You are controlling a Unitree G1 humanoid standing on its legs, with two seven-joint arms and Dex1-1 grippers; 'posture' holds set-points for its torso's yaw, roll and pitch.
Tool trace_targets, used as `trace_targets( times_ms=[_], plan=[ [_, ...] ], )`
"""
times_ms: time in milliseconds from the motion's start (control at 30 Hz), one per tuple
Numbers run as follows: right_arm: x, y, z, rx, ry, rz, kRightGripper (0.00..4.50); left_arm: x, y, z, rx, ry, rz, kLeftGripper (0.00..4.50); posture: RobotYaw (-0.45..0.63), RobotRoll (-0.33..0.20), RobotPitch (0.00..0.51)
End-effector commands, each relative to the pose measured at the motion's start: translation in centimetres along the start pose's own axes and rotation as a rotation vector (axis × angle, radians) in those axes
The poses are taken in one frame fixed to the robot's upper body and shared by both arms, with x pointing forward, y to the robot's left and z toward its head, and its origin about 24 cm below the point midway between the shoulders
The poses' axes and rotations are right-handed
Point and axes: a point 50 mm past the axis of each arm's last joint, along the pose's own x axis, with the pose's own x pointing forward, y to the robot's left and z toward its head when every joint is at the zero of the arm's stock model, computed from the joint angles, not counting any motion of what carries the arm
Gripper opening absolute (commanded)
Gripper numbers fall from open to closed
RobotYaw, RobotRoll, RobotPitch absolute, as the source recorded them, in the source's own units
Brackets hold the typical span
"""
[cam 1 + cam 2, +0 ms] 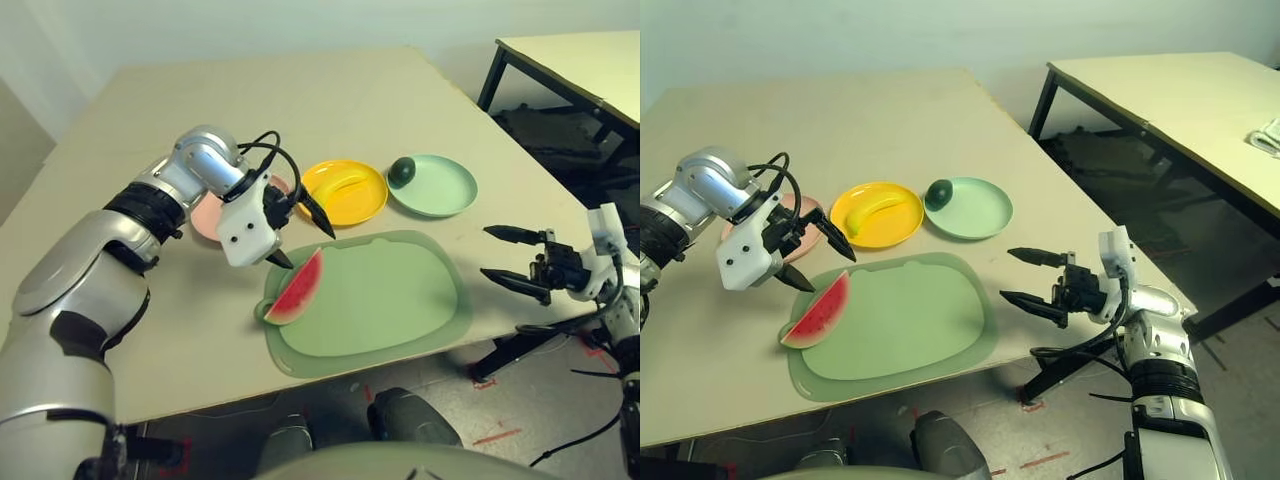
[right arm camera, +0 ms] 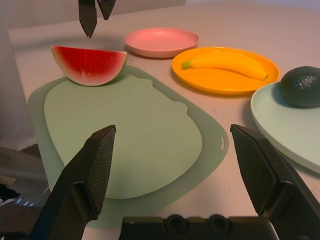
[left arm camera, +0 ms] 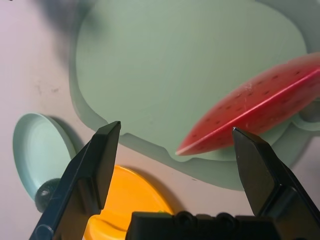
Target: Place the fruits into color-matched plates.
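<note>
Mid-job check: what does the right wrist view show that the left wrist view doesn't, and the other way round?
Right wrist view, not left: the pink plate.
Left wrist view, not right: the mat's round loop beside the watermelon.
Both: watermelon, mat, yellow plate, green plate, avocado and left claw.

no readable text, no labels, no brands, no numbers, no signs

A pale wall [image 1: 870, 40] rises behind; a second table [image 1: 1180, 95] with dark legs stands on grey floor [image 1: 1040, 440]
</note>
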Motion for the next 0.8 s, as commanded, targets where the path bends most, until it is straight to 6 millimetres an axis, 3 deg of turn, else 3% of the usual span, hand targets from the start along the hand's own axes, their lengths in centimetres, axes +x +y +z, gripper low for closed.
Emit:
trace_targets(
  times_ms=[33, 567, 800],
  plan=[
    [0.5, -0.3, -0.1, -0.003, 0.023, 0.023, 4.46, -0.1, -0.4, 0.4, 0.035, -0.012, -0.054, 4.5, -0.25, 0.0, 0.0],
    [0.6, -0.7, 0.1, 0.008, 0.006, -0.012, 4.46, 2.8, -2.2, 0.0, 0.066, -0.066, -0.144, 4.5, -0.27, 0.0, 0.0],
    [0.6, -0.6, 0.2, 0.009, 0.008, -0.02, 4.46, 3.6, -1.7, -0.6, 0.059, -0.063, -0.167, 4.5, -0.28, 0.0, 0.0]
  ],
)
